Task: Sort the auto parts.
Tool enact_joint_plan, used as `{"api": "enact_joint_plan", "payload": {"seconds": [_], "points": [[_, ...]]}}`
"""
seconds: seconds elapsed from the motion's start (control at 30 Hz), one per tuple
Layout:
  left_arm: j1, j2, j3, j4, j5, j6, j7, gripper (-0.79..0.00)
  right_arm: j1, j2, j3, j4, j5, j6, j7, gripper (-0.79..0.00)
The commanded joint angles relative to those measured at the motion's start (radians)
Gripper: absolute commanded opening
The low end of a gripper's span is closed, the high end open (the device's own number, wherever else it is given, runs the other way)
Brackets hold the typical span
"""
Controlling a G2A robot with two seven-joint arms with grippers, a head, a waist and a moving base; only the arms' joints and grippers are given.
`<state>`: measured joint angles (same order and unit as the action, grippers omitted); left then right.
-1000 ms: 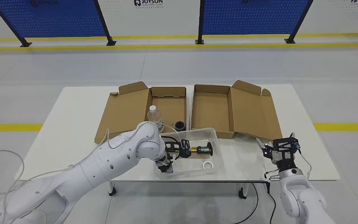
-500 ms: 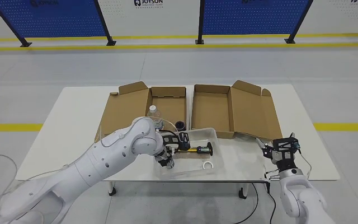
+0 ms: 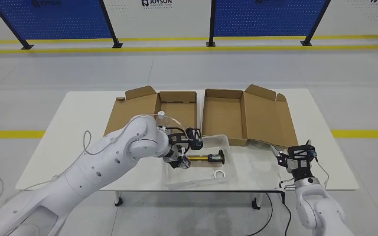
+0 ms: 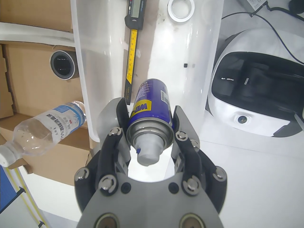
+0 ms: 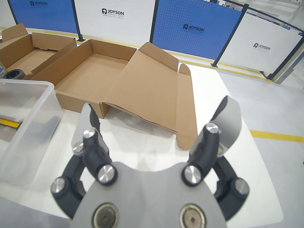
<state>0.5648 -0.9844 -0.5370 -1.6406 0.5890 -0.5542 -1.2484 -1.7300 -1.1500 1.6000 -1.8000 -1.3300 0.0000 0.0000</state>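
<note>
My left gripper (image 4: 149,107) is shut on a blue spray can (image 4: 152,100), held above the left end of a clear plastic bin (image 4: 80,60). In the top view that left gripper (image 3: 181,158) hangs over the bin (image 3: 221,140). A digital caliper (image 4: 133,36) and a white ring (image 4: 181,7) lie on the bin floor. The left cardboard box (image 3: 177,109) holds a black cylinder (image 4: 63,65) and a water bottle (image 4: 47,129). My right gripper (image 5: 158,103) stands open with nothing in it near the table's front right (image 3: 293,160).
A second cardboard box (image 3: 223,121), open and with nothing in it, sits right of the first, its lid flap spread toward the right gripper (image 5: 152,91). Bare table lies along the far left and the right front edge.
The left arm has raised the spray can out of the bin's front and carried it back toward the left box. The right arm has not moved.
</note>
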Motion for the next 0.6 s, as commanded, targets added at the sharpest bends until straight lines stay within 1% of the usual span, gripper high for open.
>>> {"api": "enact_joint_plan", "payload": {"seconds": [0.0, 0.23, 0.43, 0.57], "points": [[0.006, 0.004, -0.007, -0.01, -0.003, -0.003, -0.011, -0.785, 0.0, 0.0, 0.0, 0.0, 0.0, 0.0, 0.0, 0.0], [0.017, 0.011, -0.014, -0.013, -0.005, -0.008, -0.009, -0.785, 0.0, 0.0, 0.0, 0.0, 0.0, 0.0, 0.0, 0.0], [0.007, 0.011, -0.012, -0.001, -0.002, -0.009, -0.007, -0.785, 0.0, 0.0, 0.0, 0.0, 0.0, 0.0, 0.0, 0.0], [0.003, 0.009, -0.026, 0.009, 0.005, 0.003, 0.022, -0.785, 0.0, 0.0, 0.0, 0.0, 0.0, 0.0, 0.0, 0.0]]}}
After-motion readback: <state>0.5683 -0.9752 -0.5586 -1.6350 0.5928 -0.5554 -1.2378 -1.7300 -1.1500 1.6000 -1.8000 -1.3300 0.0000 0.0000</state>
